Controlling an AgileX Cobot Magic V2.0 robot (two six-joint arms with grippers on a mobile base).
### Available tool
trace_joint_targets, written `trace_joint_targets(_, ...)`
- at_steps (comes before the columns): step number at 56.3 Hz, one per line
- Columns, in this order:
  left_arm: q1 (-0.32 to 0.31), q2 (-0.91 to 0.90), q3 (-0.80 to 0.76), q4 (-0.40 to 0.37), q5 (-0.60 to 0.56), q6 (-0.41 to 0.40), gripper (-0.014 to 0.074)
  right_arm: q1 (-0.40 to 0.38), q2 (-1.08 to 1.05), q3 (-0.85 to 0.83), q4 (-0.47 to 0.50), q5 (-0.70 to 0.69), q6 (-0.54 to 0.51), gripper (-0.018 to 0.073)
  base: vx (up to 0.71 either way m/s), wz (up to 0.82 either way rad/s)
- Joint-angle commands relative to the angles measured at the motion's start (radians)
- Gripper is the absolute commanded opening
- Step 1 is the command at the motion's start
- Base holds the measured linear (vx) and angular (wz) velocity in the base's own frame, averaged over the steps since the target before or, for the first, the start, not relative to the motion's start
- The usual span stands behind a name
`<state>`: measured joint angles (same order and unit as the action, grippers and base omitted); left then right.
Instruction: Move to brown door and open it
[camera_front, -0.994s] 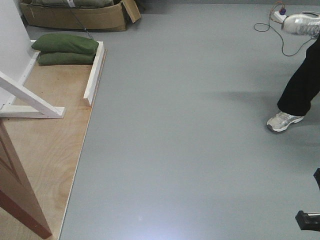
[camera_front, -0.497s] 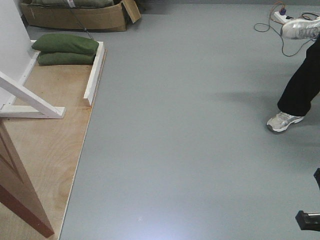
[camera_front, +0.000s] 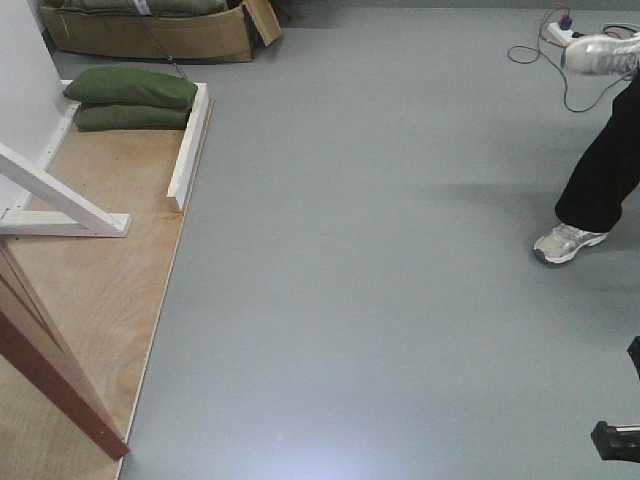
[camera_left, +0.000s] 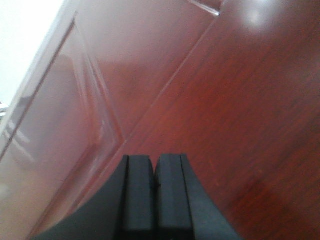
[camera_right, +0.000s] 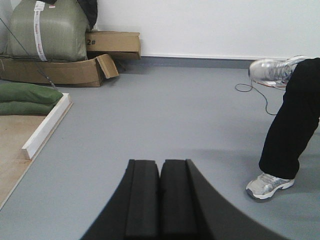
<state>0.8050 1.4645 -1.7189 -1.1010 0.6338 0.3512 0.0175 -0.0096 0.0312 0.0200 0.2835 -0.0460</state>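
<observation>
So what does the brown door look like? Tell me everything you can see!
The brown door is glossy reddish-brown wood with fine grain and a recessed panel framed by moulding. In the front view only its lower corner shows, far left, over the pale plywood board, with a darker red edge. The shut left hand points at its face up close; I cannot tell if it touches. No handle shows.

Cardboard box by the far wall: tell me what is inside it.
An olive sack with a white tape strip sits in the cardboard box. The box walls and the sack itself hide whatever lies lower inside.
</observation>
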Motion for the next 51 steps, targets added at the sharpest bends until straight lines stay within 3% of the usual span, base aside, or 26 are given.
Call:
trace_joint_targets(1, -0.024, -0.036, -0.036, -0.042, -0.034, 0.004, -0.0003, -0.002, -0.012, 0.004, -0.007, -0.082, -0.006, 0.0000, 0.00, 0.00)
trace_joint_targets(51, -0.271, -0.021, -0.036, -0.038, -0.076, 0.004, -0.0003, -0.002, -0.012, 0.004, -0.007, -0.082, -0.006, 0.0000, 0.00, 0.00)
